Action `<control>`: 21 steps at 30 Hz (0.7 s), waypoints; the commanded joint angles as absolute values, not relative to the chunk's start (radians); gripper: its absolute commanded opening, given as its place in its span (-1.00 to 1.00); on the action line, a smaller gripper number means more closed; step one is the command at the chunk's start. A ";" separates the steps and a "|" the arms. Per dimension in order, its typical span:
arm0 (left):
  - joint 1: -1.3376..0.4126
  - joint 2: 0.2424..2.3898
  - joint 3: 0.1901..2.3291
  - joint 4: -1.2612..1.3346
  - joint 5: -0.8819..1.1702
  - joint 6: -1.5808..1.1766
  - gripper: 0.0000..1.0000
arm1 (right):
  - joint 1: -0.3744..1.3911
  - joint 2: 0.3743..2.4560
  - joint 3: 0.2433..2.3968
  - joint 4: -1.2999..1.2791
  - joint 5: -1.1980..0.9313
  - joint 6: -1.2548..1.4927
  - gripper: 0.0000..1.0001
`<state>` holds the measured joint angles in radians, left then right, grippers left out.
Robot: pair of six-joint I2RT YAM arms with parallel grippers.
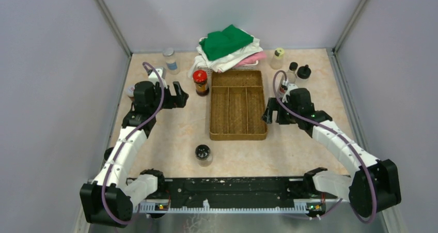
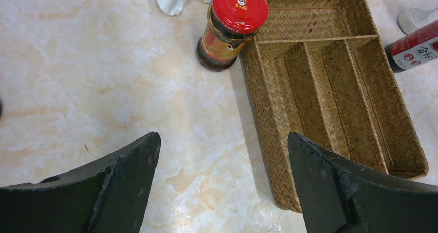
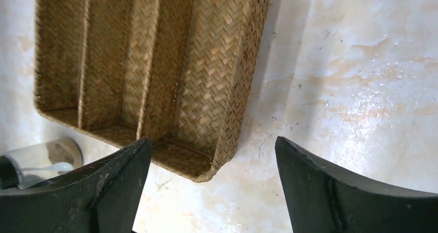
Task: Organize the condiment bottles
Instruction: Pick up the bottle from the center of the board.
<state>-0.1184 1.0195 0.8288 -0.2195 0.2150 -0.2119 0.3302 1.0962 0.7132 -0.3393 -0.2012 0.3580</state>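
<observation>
1. Step: the very start, I reckon. No bottle is in the tray (image 1: 237,136) yet and every compartment is bare.
2. L pincer (image 1: 178,95): jaws wide apart, nothing betw. them. It hovers left of the tray, aimed at the red-lidded jar (image 1: 200,82), which stands upright at the tray's far-left corner. Can't tell if jar and tray touch.
3. R pincer (image 1: 268,114): jaws apart, empty, by the tray's right wall.
4. Other bottles, all on the surface (image 1: 170,140) outside the tray:
   - grey-lidded bottle (image 1: 169,59), far left
   - yellowish-lidded bottle (image 1: 278,57), far right
   - squat black-capped bottle (image 1: 304,72) near the yellowish one
   - tall red-labelled bottle (image 2: 413,49) beside the R wrist
   - black-lidded jar (image 1: 203,153) alone, near the arm bases
5. Next, my call: reach R pincer toward the bottles at the right, straddle one's body below the lid, squeeze, lift clear of the tray wall, then set it down in a compartment.
</observation>
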 commanded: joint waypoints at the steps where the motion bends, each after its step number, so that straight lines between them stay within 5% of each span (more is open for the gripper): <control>1: -0.114 1.015 0.826 -0.167 0.232 -0.222 0.98 | 0.375 1.174 0.807 -0.414 -0.112 0.327 0.73; 13: -0.114 1.012 0.824 -0.166 0.235 -0.222 0.98 | 0.421 1.264 0.857 -0.452 -0.005 0.338 0.63; 21: -0.114 1.013 0.825 -0.163 0.237 -0.224 0.98 | 0.446 1.305 0.866 -0.436 -0.010 0.347 0.35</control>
<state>-0.1184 1.0195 0.8288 -0.2165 0.2207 -0.2127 0.4236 1.2938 0.8143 -0.4538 -0.0254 0.3428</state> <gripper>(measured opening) 0.989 0.693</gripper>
